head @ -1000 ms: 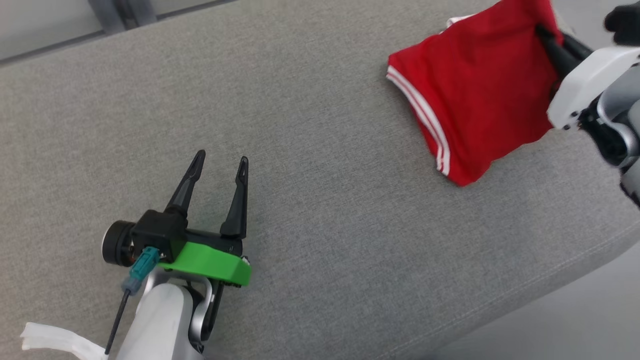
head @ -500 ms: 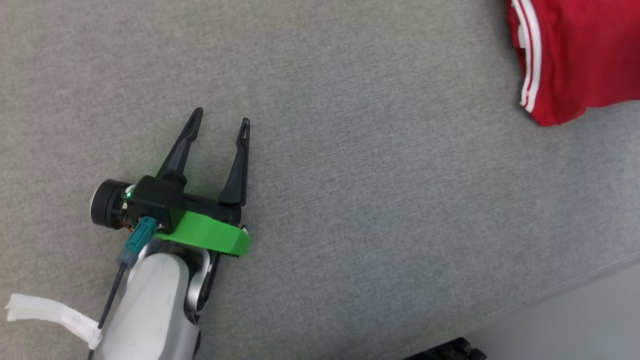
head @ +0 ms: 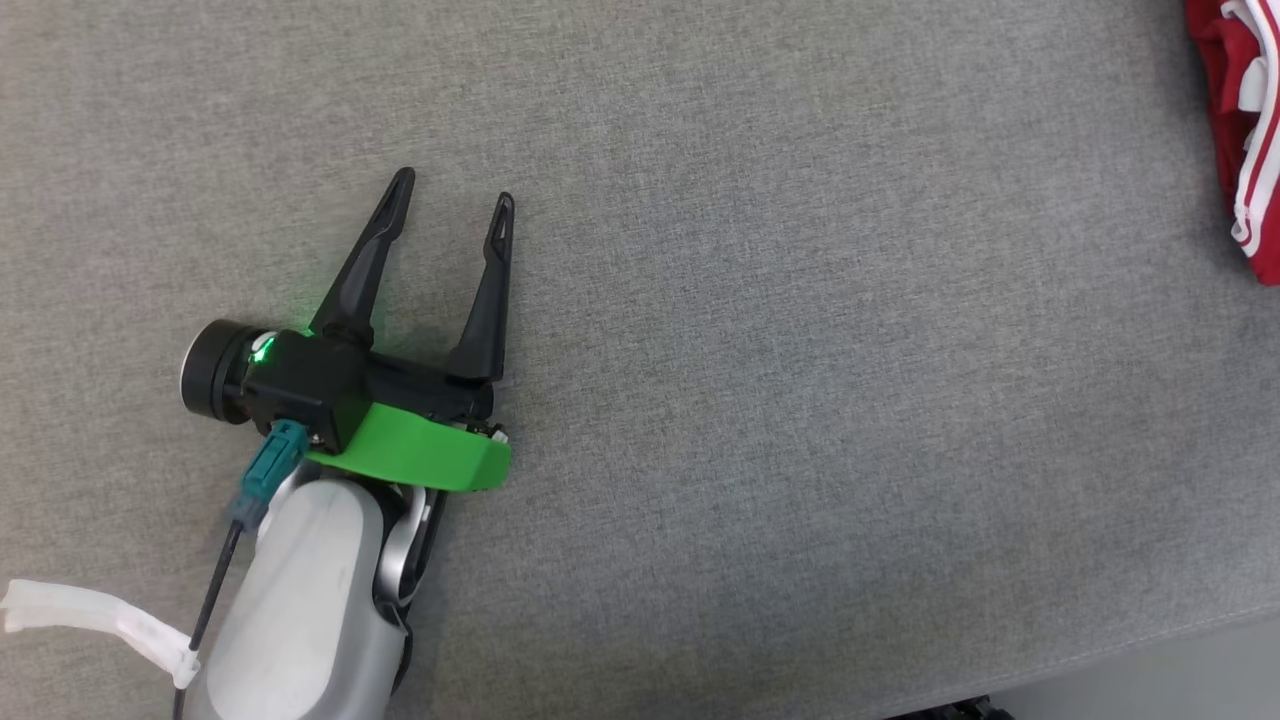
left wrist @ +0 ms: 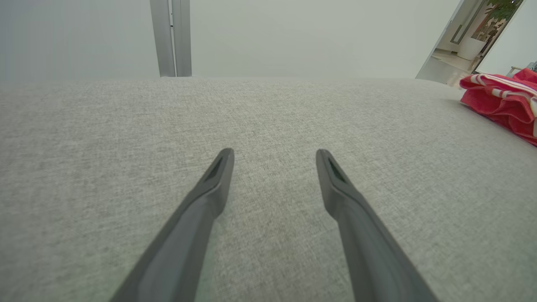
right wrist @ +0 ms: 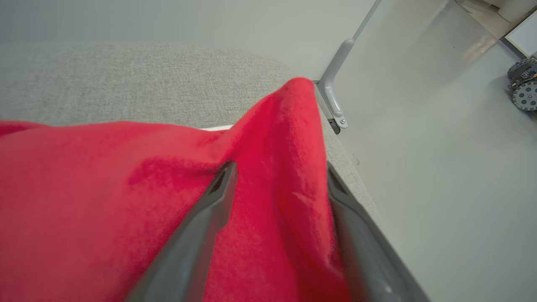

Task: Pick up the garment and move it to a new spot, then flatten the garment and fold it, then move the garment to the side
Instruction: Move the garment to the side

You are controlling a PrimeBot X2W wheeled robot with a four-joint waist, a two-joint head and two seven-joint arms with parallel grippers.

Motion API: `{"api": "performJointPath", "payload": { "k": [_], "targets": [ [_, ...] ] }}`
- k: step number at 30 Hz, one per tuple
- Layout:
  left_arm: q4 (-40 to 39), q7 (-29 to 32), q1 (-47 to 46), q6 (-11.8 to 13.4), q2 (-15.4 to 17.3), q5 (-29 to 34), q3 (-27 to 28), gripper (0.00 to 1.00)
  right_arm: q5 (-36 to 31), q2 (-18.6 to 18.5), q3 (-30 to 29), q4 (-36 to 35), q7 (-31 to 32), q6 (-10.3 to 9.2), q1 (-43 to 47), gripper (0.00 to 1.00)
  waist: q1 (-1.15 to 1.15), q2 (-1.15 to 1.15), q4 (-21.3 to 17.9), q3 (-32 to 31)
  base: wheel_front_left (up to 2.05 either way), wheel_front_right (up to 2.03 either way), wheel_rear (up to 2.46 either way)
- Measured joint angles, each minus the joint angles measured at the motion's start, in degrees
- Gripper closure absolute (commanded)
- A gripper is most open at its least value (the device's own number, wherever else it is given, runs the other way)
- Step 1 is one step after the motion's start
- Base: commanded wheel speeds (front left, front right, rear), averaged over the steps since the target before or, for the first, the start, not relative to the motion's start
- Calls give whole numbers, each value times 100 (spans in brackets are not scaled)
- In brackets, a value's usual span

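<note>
From where I stand, the thing to watch is the right pincer (right wrist: pixel 280 165) and the red garment (right wrist: pixel 84 188) it sits in. Its two dark fingers are spread wide, and a soft ridge of cloth stands up loose between them, peaking toward 12 o'clock in the wrist view. Nothing looks pinched. The rest of the fabric spreads away to 9 o'clock, and the floor (right wrist: pixel 440 188) drops off at 3 o'clock, so the garment lies right at the end of the grey cushion (head: pixel 800 350).

The left pincer (head: pixel 455 185) hovers low over bare cushion, empty, its fingers also spread wide and pointing toward 12 to 1 o'clock. From it the garment lies well apart at about 2 o'clock, so the right arm is plainly the nearer one.

The garment looks bunched into a low stack of layers, red with white striped trim along one edge. What shows from the head view runs 12 to 6 o'clock, but the picture cuts it off, so I cannot tell its full long axis.

I judge the move to the side all but done. Backing out toward 6 o'clock, straight along the fingers, should spare the folds
</note>
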Motion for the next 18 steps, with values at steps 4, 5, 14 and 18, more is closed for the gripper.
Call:
{"api": "performJointPath", "payload": {
  "k": [4,5,14,18],
  "targets": [
    [129,-47,32,2,5,-63,35,0,-192,79,11,221,-240,0,-49,0,0,0,43,-151,0,0,0],
    [148,-79,51,7,7,-93,54,0,-259,103,15,230,-271,0,-52,0,0,0,47,-210,0,0,0],
    [255,-153,537,113,40,-303,372,0,-948,52,-649,-1123,-330,0,467,0,0,0,18,-1029,0,0,0],
    [187,-155,875,213,113,-386,634,0,-1263,250,-1134,-2039,-330,1,1179,0,0,0,11,-1491,0,0,0]
  ]
}}
